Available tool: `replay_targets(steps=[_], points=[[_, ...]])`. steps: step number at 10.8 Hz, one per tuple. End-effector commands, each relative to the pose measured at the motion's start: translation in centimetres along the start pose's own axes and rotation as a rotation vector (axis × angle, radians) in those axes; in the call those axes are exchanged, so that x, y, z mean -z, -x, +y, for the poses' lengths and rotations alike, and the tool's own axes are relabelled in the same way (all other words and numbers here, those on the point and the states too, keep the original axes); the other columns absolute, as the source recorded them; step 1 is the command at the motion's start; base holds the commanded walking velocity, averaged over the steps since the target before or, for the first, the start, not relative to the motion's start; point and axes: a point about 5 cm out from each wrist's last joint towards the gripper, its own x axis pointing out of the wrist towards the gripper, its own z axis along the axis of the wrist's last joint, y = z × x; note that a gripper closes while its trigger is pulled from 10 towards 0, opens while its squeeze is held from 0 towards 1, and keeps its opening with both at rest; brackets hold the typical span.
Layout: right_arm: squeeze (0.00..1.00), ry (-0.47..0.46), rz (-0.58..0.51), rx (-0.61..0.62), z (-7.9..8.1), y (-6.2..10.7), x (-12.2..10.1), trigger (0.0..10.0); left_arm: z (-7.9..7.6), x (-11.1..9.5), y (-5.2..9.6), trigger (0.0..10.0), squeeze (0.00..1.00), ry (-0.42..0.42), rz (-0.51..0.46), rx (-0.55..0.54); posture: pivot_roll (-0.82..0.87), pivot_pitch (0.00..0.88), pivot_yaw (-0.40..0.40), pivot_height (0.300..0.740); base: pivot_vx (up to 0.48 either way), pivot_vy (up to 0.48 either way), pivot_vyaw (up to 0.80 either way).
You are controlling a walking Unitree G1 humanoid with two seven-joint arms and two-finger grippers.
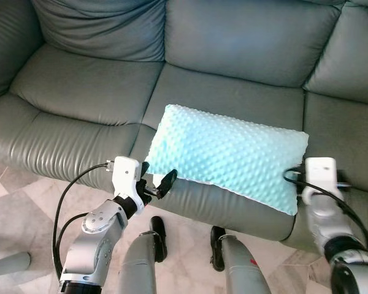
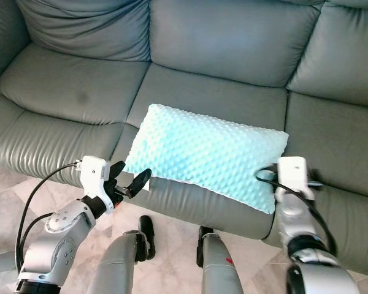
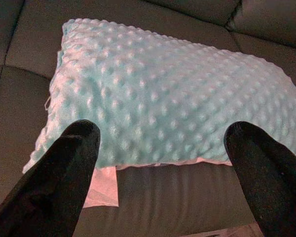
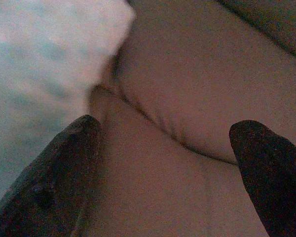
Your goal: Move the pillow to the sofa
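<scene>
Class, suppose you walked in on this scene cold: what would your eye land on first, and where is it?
The bright turquoise dotted pillow stands out at once, lying on the seat of the grey leather sofa near its front edge. Next come the robot's two silver arms: the left claw sits open just off the pillow's near left corner, and the right claw is open by its right end, holding nothing.

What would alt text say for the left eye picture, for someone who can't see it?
A light blue dotted pillow lies on the seat of a grey leather sofa, near its front edge. The robot's left gripper, fingers open, sits at the pillow's left end, and its right arm reaches to the right end.
</scene>
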Motion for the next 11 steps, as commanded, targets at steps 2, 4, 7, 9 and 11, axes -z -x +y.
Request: replay_targets(steps=[2,4,7,9,11], points=[[0.00,0.040,0.024,0.009,-0.2,0.8,1.7,10.0,-0.2,0.9,0.1,10.0,0.00,0.022,0.027,0.000,-0.02,0.406,0.082,0.740,0.000,0.000,0.00],[0.00,0.031,-0.028,0.033,-0.3,1.1,1.2,10.0,-0.6,0.5,-0.4,10.0,0.00,0.030,0.006,0.010,-0.04,0.390,0.071,0.740,0.000,0.000,0.00],[0.00,-0.076,-0.236,-0.097,2.0,3.8,-1.9,10.0,0.0,-1.2,-1.5,10.0,0.00,-0.005,-0.105,-0.061,-0.09,0.338,0.038,0.740,0.000,0.000,0.00],[0.00,-0.162,-0.377,-0.219,3.3,8.0,-4.7,10.0,0.2,-2.7,-1.7,10.0,0.00,-0.081,-0.187,-0.108,-0.09,0.295,0.012,0.740,0.000,0.000,0.00],[0.00,-0.203,-0.462,-0.284,3.2,10.5,-6.5,10.0,1.1,-3.1,-1.5,10.0,0.00,-0.136,-0.194,-0.138,-0.12,0.261,-0.012,0.740,0.000,0.000,0.00]])
